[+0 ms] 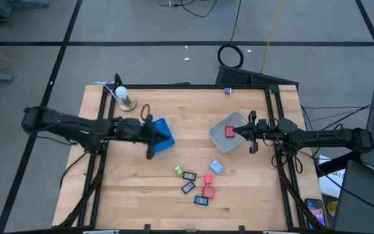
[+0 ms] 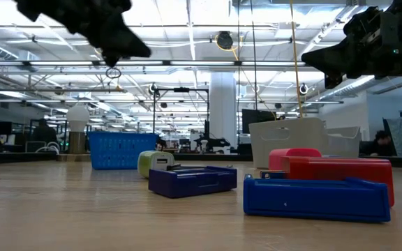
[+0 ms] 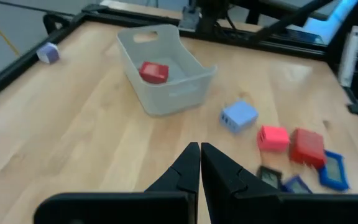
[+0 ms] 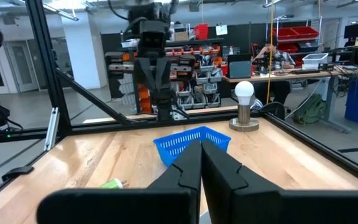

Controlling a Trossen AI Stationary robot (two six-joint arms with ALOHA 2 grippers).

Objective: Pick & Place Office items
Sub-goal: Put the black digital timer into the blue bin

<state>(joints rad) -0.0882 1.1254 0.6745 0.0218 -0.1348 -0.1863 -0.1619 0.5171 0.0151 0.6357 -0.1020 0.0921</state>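
Observation:
The office items lie loose on the wood near the table's near edge: a green bit (image 1: 179, 170), dark flat rectangles (image 1: 189, 175) (image 1: 187, 187), a blue one (image 1: 201, 200), two red blocks (image 1: 208, 185) and a light-blue block (image 1: 216, 168). One more red block (image 3: 153, 71) sits inside the clear tub (image 1: 229, 133). My left gripper (image 1: 153, 136) (image 3: 199, 155) hovers shut above the blue tray (image 1: 164, 135), holding nothing. My right gripper (image 1: 247, 132) (image 4: 201, 152) hovers shut at the tub's right side, also holding nothing.
A light bulb on a stand (image 1: 122, 96) is at the far left corner, and a small pale cube (image 1: 228, 91) sits on the far edge. A black frame (image 1: 274, 117) borders the table. Bare wood lies between tray and tub.

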